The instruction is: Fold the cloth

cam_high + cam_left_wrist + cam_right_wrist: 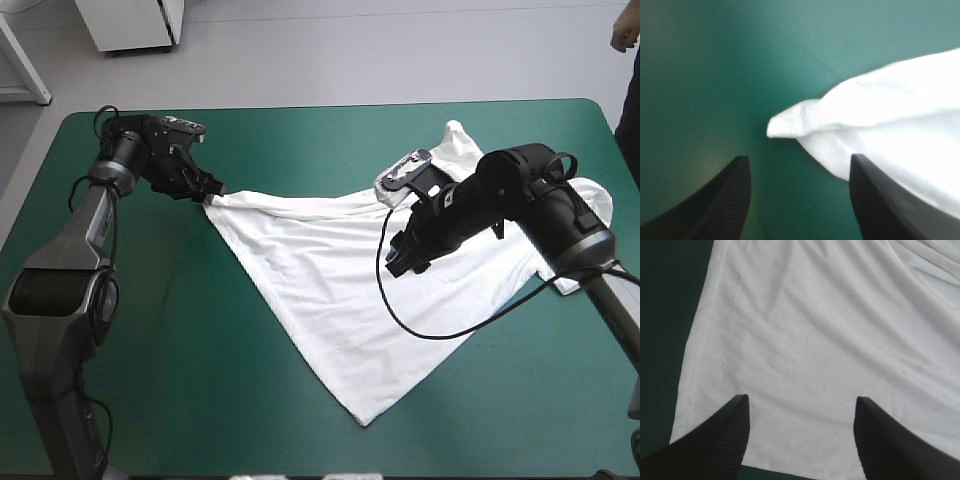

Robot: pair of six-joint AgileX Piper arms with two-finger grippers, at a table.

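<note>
Teal-green bench (pixel 200 350) carries partly spread white T-shirt (pixel 330 290); left end effector (pixel 212 190) gapes beside its corner, right end effector (pixel 398 262) gapes over it

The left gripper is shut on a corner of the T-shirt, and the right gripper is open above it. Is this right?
No: the left gripper is open. The left wrist view shows its fingers apart, the T-shirt corner lying ahead of them. The right gripper is open above it.
</note>
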